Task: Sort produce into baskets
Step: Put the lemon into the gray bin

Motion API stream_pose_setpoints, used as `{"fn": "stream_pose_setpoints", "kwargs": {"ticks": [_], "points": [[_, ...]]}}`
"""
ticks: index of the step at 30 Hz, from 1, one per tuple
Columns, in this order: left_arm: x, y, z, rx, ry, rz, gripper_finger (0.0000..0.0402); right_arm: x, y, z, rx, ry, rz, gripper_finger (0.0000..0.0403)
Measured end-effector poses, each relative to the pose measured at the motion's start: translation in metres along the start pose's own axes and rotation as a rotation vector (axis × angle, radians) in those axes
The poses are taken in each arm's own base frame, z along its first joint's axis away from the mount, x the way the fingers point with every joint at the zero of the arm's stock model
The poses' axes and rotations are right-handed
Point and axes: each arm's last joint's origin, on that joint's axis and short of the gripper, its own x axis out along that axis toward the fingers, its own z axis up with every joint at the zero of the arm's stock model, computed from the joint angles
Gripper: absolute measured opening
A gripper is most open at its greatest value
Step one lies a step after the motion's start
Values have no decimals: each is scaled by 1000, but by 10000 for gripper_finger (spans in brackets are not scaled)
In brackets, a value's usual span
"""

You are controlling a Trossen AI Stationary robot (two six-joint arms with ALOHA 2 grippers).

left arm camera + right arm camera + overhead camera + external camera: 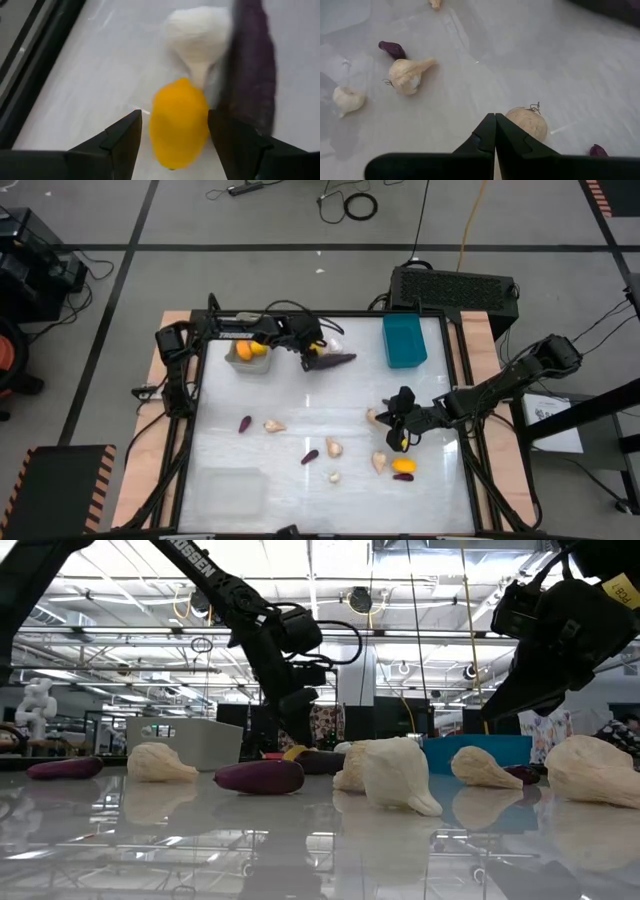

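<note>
My left gripper [316,358] is open at the far middle of the table. In the left wrist view its fingers stand on either side of an orange-yellow fruit [177,127] that lies on the table. Whether they touch it, I cannot tell. A garlic bulb [197,35] and the large purple eggplant [250,70] lie just beyond it; the eggplant also shows in the high view [338,360]. My right gripper [495,120] is shut and empty, raised above a garlic bulb [527,122] at the right. The grey basket [250,363] holds orange fruits.
The teal basket [405,340] stands at the far right and the clear basket [232,490] at the near left. Several garlic bulbs [333,447] and small purple pieces [310,457] lie scattered mid-table. An orange fruit [403,465] lies near the right edge.
</note>
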Motion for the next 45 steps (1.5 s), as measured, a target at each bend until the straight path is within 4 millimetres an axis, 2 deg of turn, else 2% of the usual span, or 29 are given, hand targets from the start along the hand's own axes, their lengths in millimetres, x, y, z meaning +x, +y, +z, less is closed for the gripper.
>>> {"fn": "stream_pose_setpoints", "kwargs": {"ticks": [6, 13, 21, 25, 33, 37, 42, 45], "points": [[1, 13, -2, -79, -5, -63, 235, 0, -1, 1, -5, -26, -33, 0], [15, 9, -6, -77, 21, -131, 235, 0, -1, 1, -7, -25, -33, 0], [35, 4, -6, -66, -5, -119, 235, 0, -1, 1, 3, -23, -30, 0], [36, 3, -7, -63, 3, -118, 231, 0, -1, 1, 3, -23, -31, 0], [36, 3, -9, -65, 15, -112, 171, 0, -1, 1, 25, -24, -30, 0], [36, 1, -8, -90, 16, -107, 160, 0, -1, 1, 27, -24, -30, 0], [24, 1, -3, -132, -12, -90, 158, 0, -1, 1, 29, -24, -30, 0], [10, 2, -1, -136, -12, -69, 157, 0, -1, 1, 49, -24, -29, 0]]}}
